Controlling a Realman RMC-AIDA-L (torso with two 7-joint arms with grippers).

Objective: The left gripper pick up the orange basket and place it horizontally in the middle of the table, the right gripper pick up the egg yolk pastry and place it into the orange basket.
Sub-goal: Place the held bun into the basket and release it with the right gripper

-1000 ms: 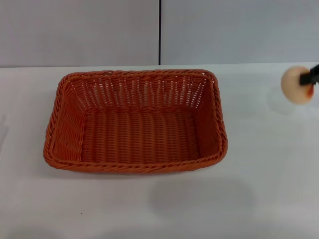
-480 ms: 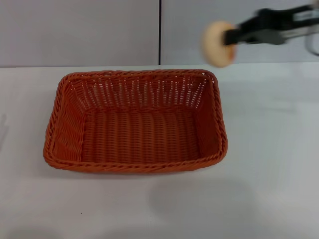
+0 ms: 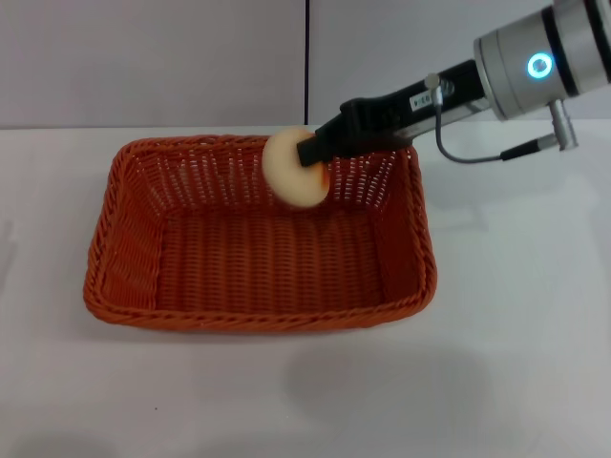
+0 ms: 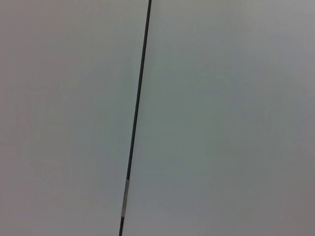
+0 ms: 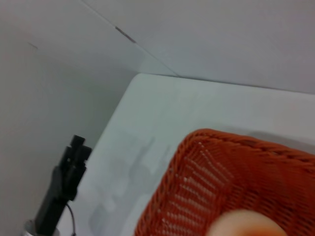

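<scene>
The orange basket lies lengthwise in the middle of the white table; its rim also shows in the right wrist view. My right gripper reaches in from the right and is shut on the egg yolk pastry. It holds the pastry in the air over the back part of the basket, about level with the far rim. In the right wrist view the pastry is a pale blur at the edge. The left gripper appears only there, off beside the table's far left edge.
A grey wall with a dark vertical seam stands behind the table. The left wrist view shows only that wall and its seam. Bare tabletop surrounds the basket.
The right gripper carried the pastry from the far right, up and leftward, then down to above the back of the basket. The basket has not moved.
</scene>
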